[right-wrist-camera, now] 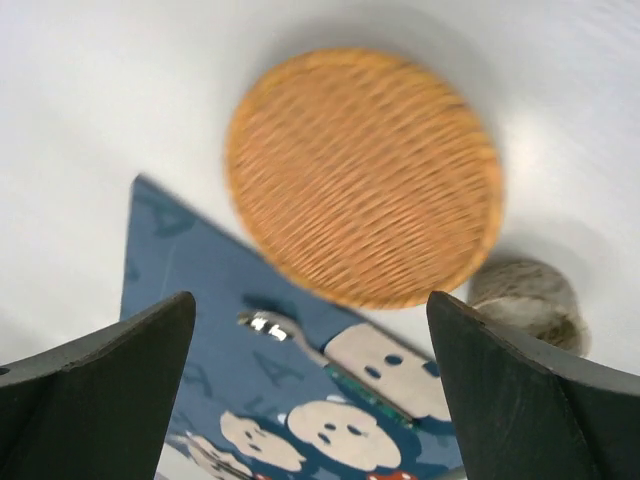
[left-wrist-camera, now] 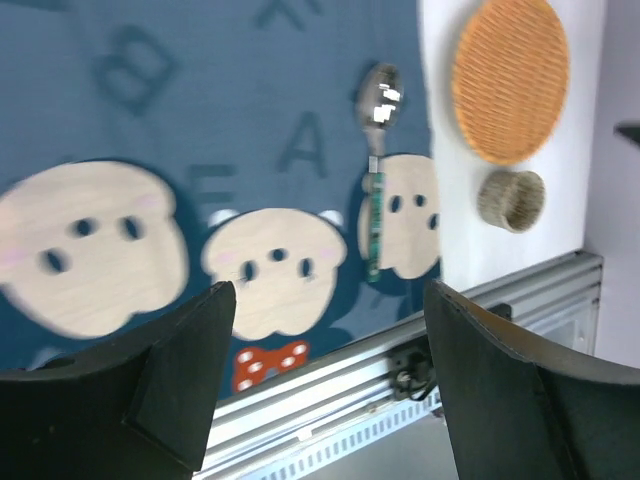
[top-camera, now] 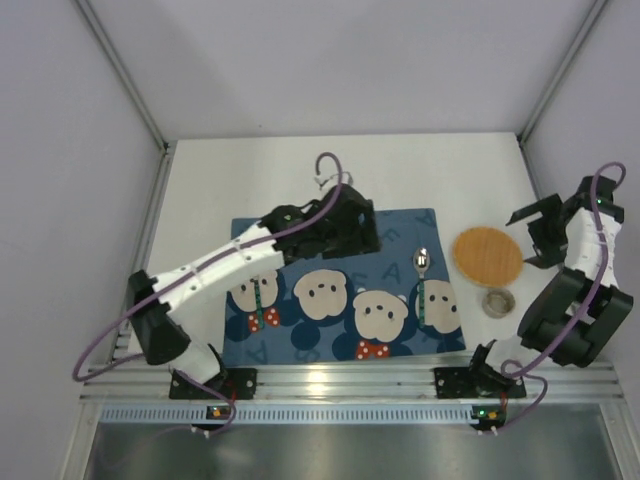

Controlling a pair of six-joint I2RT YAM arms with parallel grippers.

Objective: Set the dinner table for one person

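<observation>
The white dinner table (top-camera: 300, 180) carries a blue placemat (top-camera: 340, 330) printed with mouse faces. A spoon (top-camera: 421, 275) with a green handle lies on the mat's right side, and it also shows in the left wrist view (left-wrist-camera: 377, 170) and the right wrist view (right-wrist-camera: 300, 345). A second green-handled utensil (top-camera: 258, 297) lies on the mat's left side. An orange woven disc (top-camera: 488, 254) and a small grey cup (top-camera: 498, 301) sit right of the mat. My left gripper (top-camera: 350, 235) hovers open and empty over the mat's far edge. My right gripper (top-camera: 530, 237) is open and empty, just right of the disc.
A ribbed aluminium rail (top-camera: 350, 375) runs along the table's near edge, with both arm bases bolted on it. White walls stand close on the left, far and right sides. The left arm stretches diagonally over the mat's left half.
</observation>
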